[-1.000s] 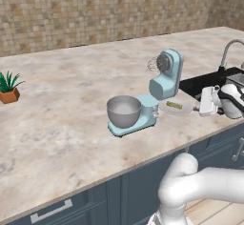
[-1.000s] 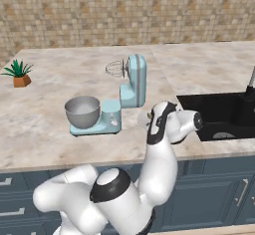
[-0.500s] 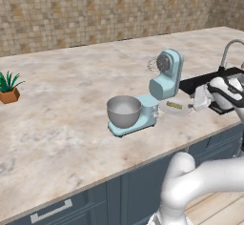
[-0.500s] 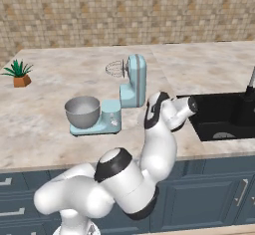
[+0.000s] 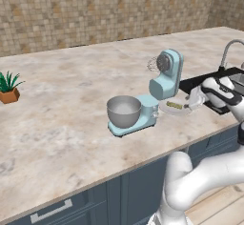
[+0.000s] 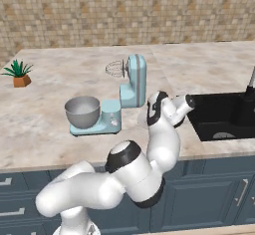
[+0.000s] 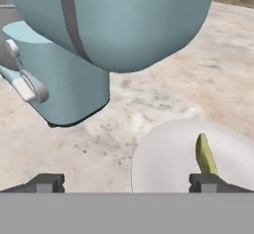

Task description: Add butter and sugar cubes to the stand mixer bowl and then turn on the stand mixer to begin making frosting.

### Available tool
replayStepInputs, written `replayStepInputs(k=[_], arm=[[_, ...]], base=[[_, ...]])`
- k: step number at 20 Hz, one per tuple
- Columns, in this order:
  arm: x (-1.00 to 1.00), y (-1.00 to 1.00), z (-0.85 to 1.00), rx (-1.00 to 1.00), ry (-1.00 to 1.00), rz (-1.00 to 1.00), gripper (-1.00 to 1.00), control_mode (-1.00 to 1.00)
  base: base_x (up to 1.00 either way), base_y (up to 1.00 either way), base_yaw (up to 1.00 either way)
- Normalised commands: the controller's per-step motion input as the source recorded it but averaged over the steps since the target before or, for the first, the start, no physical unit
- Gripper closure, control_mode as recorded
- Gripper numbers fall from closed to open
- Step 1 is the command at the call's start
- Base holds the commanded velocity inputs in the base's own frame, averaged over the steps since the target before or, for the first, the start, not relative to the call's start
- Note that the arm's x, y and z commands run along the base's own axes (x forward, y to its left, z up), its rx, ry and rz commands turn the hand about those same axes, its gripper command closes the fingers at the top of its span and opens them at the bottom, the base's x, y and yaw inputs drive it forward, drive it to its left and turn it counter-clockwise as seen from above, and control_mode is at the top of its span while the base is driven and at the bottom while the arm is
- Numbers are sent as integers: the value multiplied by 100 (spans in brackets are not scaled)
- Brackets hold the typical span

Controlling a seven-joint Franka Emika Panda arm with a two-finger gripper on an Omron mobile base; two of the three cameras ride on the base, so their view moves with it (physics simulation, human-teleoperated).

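I have the tool (image 7: 126,183) spread wide with nothing between its tips, low over the desk (image 5: 66,124) just right of the stand mixer (image 5: 152,93). In the hand view the tips sit far apart at the bottom edge; the right one is close beside the butter (image 7: 204,154). The butter, a thin yellow stick, lies on a flat white plate (image 7: 163,163); in the left base view I see the same plate (image 5: 177,107) on the desk next to the mixer's base, between the mixer and the black sink (image 6: 224,114). The stand mixer bowl (image 5: 124,111) sits on the front of the mixer's blue base, head tilted up, whisk clear of it. A potted plant (image 5: 8,88) stands well apart at the far left.
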Motion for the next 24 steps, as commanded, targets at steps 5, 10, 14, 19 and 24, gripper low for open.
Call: replayStepInputs(k=[5,10,14,19,24], arm=[[32,0,-25,0,4,0,-100,-100],[36,0,-27,-2,3,0,-100,-100],[29,0,-28,0,0,0,-100,-100],[30,0,-22,0,0,0,-100,-100],[34,-5,-16,0,0,0,-100,-100]], base=[[0,0,0],[0,0,0],[0,0,0],[0,0,0],[0,0,0]])
